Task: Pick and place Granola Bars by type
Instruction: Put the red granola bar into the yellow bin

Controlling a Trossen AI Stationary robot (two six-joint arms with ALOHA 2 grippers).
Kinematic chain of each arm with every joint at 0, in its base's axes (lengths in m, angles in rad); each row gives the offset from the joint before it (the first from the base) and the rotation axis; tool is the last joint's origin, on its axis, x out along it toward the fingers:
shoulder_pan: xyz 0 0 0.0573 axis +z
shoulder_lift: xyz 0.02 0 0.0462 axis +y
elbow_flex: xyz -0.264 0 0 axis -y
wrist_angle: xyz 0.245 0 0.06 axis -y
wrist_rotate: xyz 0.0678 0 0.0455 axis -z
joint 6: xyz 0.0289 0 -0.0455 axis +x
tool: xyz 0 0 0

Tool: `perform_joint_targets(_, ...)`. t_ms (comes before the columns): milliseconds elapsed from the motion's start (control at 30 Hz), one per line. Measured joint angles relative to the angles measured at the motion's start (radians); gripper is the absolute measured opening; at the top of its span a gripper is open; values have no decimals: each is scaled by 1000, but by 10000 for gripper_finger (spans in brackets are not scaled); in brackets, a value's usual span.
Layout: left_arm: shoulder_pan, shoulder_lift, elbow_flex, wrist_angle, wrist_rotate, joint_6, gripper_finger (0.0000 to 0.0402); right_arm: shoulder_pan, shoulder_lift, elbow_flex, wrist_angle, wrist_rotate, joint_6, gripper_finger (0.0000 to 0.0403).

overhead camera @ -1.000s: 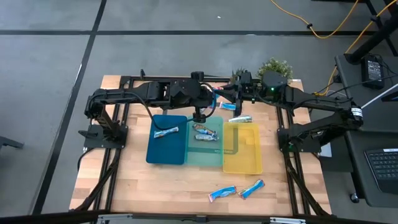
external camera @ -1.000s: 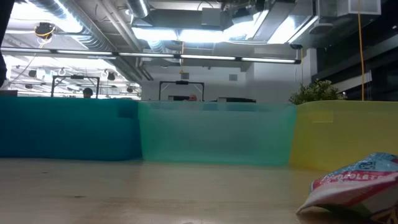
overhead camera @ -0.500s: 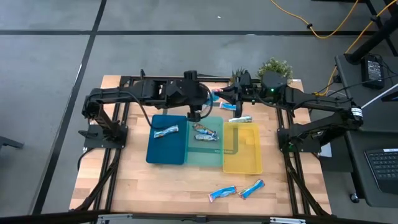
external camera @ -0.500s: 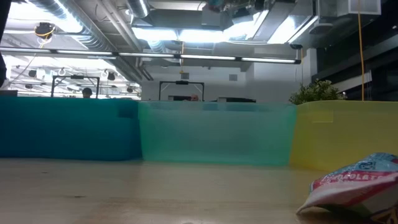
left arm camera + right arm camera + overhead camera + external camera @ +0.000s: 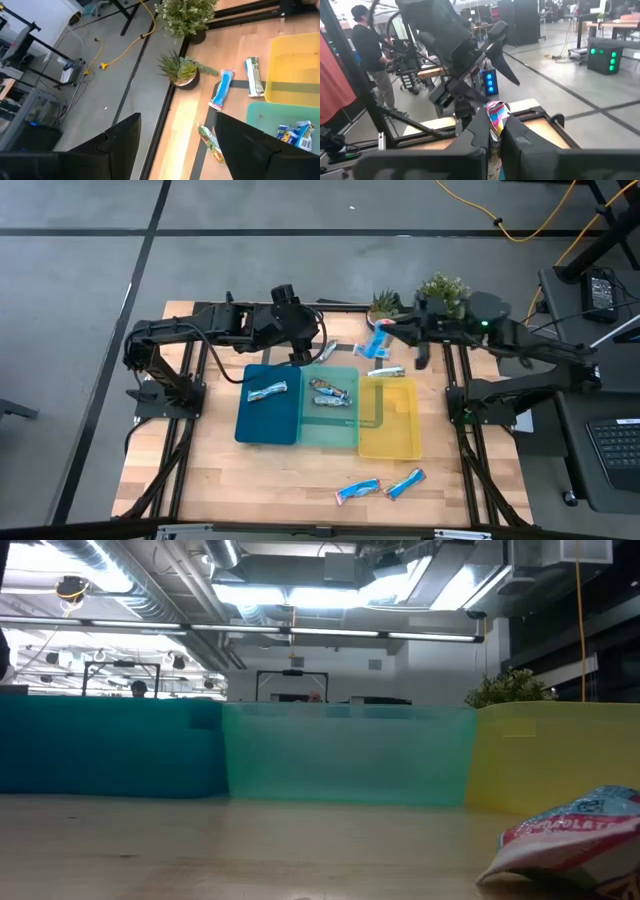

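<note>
Butcher-block wooden table (image 5: 250, 480) carrying three flat rectangular plastic trays side by side: dark-blue tray (image 5: 268, 420), translucent teal tray (image 5: 330, 425), yellow tray (image 5: 390, 425). Two small potted plants (image 5: 443, 288) at the far edge.

Granola bars small, oblong, crinkly foil. One blue-and-white bar (image 5: 266, 391) lying in the dark-blue tray. Two silvery-brown bars (image 5: 332, 393) lying close together in the teal tray. One silvery-white bar (image 5: 386, 370) on the wood just beyond the yellow tray's far rim, another greenish-silver one (image 5: 326, 350) on the wood beyond the teal tray. Two more blue bars, with red ends (image 5: 358, 491) (image 5: 404, 483), on the near part of the table, well apart from the trays; one of them looming large at the low view's right (image 5: 570, 840).

Right gripper (image 5: 496, 131) raised above the table's far edge, arm stretched inward, fingers (image 5: 479, 131) pinched on a bright blue bar with a striped, multicoloured end (image 5: 496, 114), held upright; seen from above at (image 5: 378, 340).

Left gripper (image 5: 297, 345) hovering over the far edge beyond the dark-blue tray, arm stretched inward over the table, fingers (image 5: 240, 142) spread wide with nothing between them.
</note>
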Motion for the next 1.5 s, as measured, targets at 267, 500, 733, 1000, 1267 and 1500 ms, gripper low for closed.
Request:
perform_joint_targets(267,0,7,-4,20,1,-5,244,0,-85,0,-145,54,1,31)
perform_joint_targets(500,1,7,-11,22,4,-29,240,0,-143,74,-449,99,41,29)
perform_joint_targets(733,0,7,-11,22,21,-64,237,1,-138,59,-718,144,115,29)
perform_joint_targets(1000,0,7,-11,22,29,-81,237,2,-126,18,-714,135,186,34)
perform_joint_targets(1267,0,6,-34,24,29,-106,234,73,-70,-83,-718,133,322,22)
perform_joint_targets(1500,1,7,-78,26,30,-98,233,102,-51,-229,-601,133,387,39)
